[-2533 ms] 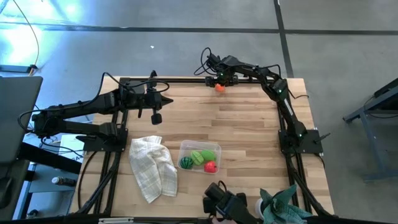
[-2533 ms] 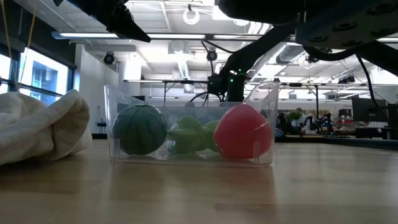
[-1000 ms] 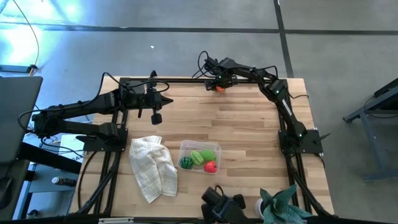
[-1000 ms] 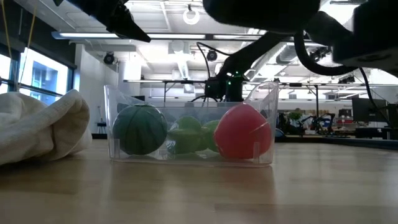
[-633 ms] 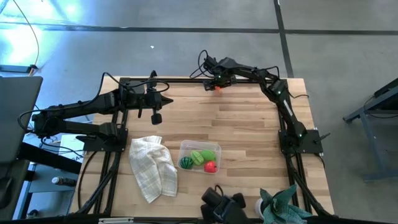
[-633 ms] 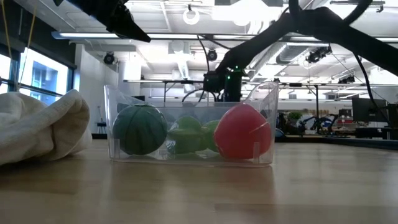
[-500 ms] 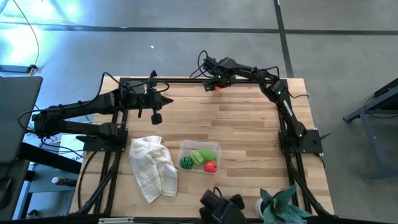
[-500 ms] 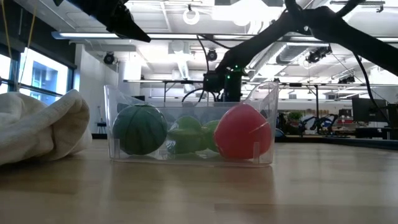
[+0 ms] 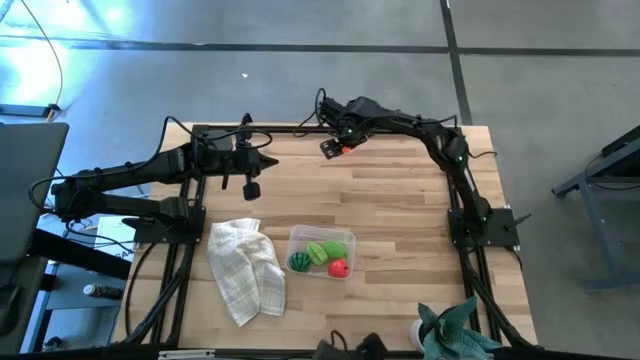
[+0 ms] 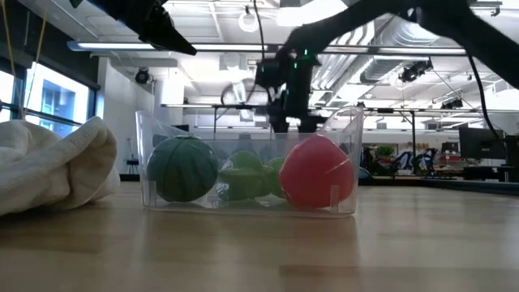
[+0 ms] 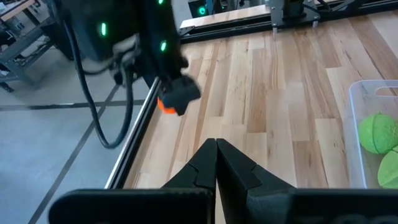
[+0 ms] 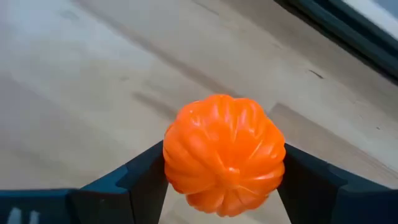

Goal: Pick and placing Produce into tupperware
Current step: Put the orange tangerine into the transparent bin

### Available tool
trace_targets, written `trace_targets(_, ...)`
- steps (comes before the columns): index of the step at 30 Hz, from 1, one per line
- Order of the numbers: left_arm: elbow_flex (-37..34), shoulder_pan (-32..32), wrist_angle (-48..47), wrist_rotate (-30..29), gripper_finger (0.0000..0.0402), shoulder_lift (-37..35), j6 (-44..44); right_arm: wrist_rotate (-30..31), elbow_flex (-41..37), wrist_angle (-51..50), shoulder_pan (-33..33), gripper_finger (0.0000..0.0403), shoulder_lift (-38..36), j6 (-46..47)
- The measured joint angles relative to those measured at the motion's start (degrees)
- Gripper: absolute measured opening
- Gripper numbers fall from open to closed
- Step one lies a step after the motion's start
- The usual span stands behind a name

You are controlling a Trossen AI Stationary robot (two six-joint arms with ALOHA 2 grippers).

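Observation:
The clear tupperware (image 9: 345, 240) stands near the table's middle and holds a round dark-green piece (image 9: 298, 262), two light-green pieces (image 9: 322, 251) and a red piece (image 9: 338, 267). Near the far edge, my right gripper (image 9: 335, 148) is shut on an orange ribbed fruit (image 12: 224, 152) above the wood; the left wrist view shows it as well (image 11: 165, 106). My left gripper (image 9: 251, 188) waits shut over the table's far left (image 11: 216, 146). My right gripper pinches the orange fruit between its two fingers, one on each opposite side (image 12: 171, 163). The fingers come from above, pointing steeply down. The fruit hangs clear of the table.
A white checked cloth (image 9: 245, 270) lies crumpled left of the tupperware (image 10: 251, 170). A teal spiky plant-like thing (image 9: 455, 335) sits at the front right corner. Bare wood lies between the far edge and the container.
My right gripper has risen from the far edge with the orange fruit, lifting it clear of the table, and has gone a little toward the table's left and near side while rolling its wrist.

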Motion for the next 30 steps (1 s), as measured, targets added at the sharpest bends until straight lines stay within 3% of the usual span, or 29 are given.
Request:
trace_targets(12, 0.00, 0.00, 0.00, 0.02, 0.0001, 0.00, 0.00, 0.44, 0.08, -6.52, 11.30, 0.0249, -14.06, -4.66)
trace_targets(23, 0.00, 0.00, 0.01, 0.01, 0.0001, 0.00, -0.01, 0.65, 0.08, -11.61, 27.93, 0.0249, -27.37, -5.56)
trace_targets(30, 0.00, 0.00, 0.01, 0.00, 0.0001, 0.00, -0.01, 9.05, 0.08, -11.38, 42.00, 0.0249, -31.43, -9.00)
